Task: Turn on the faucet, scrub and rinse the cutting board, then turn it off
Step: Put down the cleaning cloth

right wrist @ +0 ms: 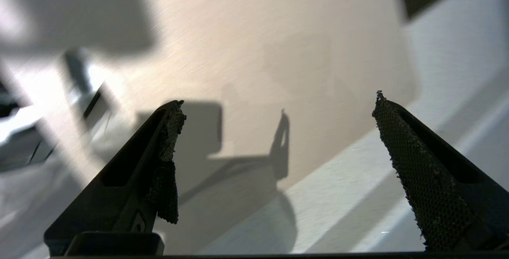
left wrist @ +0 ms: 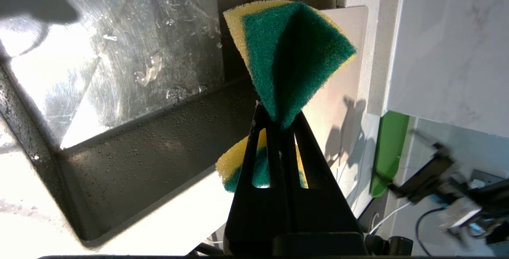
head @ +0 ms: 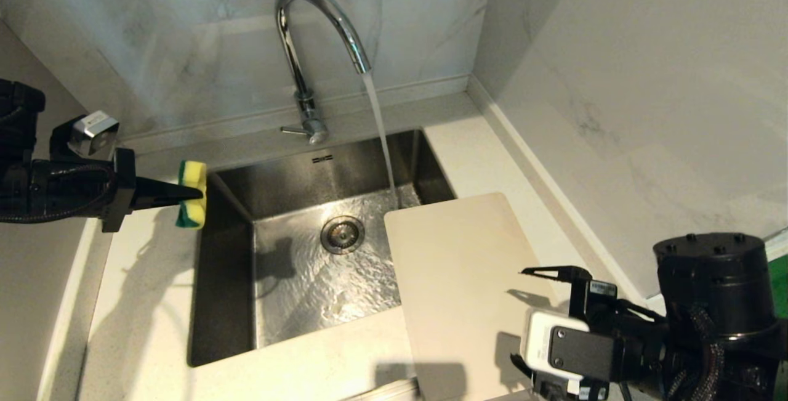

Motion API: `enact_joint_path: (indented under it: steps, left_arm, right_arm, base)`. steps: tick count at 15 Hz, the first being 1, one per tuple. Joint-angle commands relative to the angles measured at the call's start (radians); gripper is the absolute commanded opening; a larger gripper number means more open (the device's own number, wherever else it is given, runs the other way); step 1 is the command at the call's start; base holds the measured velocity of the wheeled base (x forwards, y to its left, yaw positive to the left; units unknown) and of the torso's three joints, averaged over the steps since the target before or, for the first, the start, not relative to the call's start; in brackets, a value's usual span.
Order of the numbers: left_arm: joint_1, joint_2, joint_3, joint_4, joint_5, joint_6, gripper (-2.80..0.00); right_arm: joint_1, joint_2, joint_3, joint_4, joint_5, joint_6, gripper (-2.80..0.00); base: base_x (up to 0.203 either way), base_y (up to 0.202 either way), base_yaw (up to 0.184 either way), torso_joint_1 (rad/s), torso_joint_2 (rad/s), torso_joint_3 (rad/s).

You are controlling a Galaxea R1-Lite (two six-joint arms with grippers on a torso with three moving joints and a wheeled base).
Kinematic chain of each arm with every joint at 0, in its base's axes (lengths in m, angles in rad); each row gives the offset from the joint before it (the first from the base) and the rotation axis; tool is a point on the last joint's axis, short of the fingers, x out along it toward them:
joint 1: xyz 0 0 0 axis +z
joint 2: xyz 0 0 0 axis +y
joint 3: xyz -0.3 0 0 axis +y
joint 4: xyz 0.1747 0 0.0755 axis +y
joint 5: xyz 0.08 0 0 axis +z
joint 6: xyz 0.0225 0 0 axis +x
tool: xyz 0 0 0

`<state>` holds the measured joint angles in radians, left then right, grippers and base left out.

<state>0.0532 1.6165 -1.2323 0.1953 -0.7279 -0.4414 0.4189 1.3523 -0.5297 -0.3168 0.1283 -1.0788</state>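
The chrome faucet stands behind the sink, and water runs from its spout into the basin. Its thin lever points to the left. The pale beige cutting board lies flat on the counter to the right of the sink, its left edge over the basin. My left gripper hovers over the sink's left rim, shut on a yellow and green sponge, which is pinched and folded between the fingertips. My right gripper hangs open over the board's right edge with nothing between its fingers.
The steel sink is wet, with a round drain in the middle. Marble walls close in behind and to the right. A bright green flat object leans near the wall beyond the board. White counter runs along the sink's left side.
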Motion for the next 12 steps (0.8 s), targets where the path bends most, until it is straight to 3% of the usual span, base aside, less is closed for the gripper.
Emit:
enact_joint_path:
  steps: [1,4,8,10,12]
  left_arm:
    - [0.0,-0.016,0.002,0.003,-0.003,-0.005,-2.8]
    - [-0.001,-0.029,0.003,0.007,0.001,-0.008,-2.8]
    - [-0.01,-0.038,0.004,0.025,0.001,-0.008,-2.8]
    - [-0.014,-0.043,0.004,0.027,0.007,-0.008,-2.8]
    - [-0.028,-0.049,0.005,0.028,0.032,-0.01,-2.8]
  right_arm:
    - [0.0,0.009,-0.1,-0.004,0.002,0.068,0.0]
    - [0.0,0.039,-0.217,-0.004,0.02,0.255,0.0]
    - [0.001,0.07,-0.288,-0.039,0.034,0.612,0.0]
    - [0.001,0.09,-0.289,-0.134,0.033,0.714,0.0]
    - [0.001,0.101,-0.282,-0.193,0.027,0.751,0.0]
  base:
    - [0.0,0.0,0.0,0.0,0.0,0.0]
    - [0.0,0.0,0.0,0.0,0.0,0.0]
    - [0.0,0.0,0.0,0.0,0.0,0.0]
    - [0.0,0.0,0.0,0.0,0.0,0.0]
    - [0.0,0.0,0.0,0.0,0.0,0.0]
